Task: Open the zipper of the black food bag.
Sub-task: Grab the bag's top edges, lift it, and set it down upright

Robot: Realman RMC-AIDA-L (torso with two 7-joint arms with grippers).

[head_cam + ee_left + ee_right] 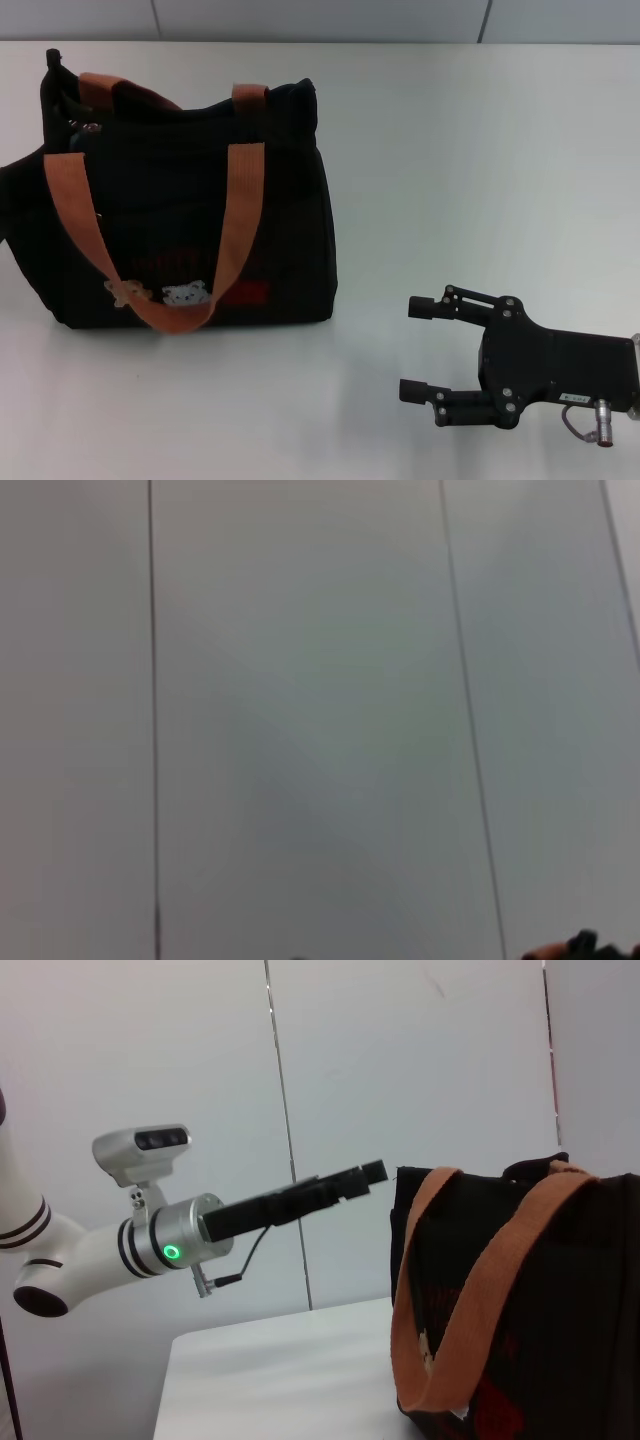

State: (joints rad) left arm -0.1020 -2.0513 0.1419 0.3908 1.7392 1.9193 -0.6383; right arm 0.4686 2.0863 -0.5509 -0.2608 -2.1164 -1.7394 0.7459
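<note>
Black food bag [190, 220] upright at left of white surface [480, 150]. Zipper not discernible along top edge; no sign of opening. Right claw [418, 348] wide, empty, well apart from bag. Left claw [372, 1171] raised near bag's end; open.
</note>
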